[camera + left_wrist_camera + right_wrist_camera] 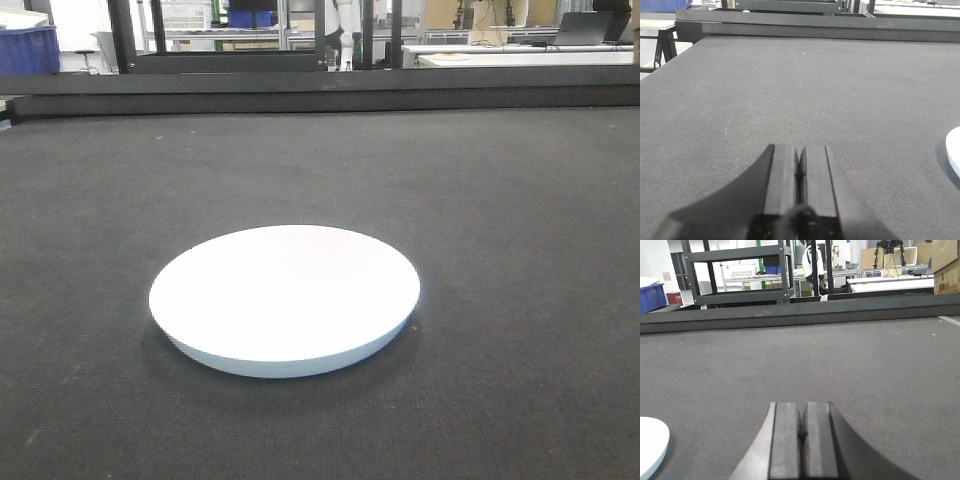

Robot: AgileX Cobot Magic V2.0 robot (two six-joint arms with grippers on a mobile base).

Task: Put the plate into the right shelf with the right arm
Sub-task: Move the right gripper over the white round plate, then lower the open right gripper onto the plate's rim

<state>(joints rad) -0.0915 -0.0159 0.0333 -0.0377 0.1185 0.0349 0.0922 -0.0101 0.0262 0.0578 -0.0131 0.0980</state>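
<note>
The white round plate (285, 295) lies flat on the dark grey table mat (500, 200), near the front middle in the front view. Its edge shows at the right border of the left wrist view as the plate (954, 155) and at the lower left of the right wrist view as the plate (650, 445). My left gripper (799, 152) is shut and empty, low over the mat to the left of the plate. My right gripper (802, 407) is shut and empty, to the right of the plate. The right shelf is out of view.
A raised dark rail (320, 92) runs along the table's far edge. Behind it stand a black metal rack (735, 275), a blue crate (28, 48) at the left and white benches (520, 55) at the right.
</note>
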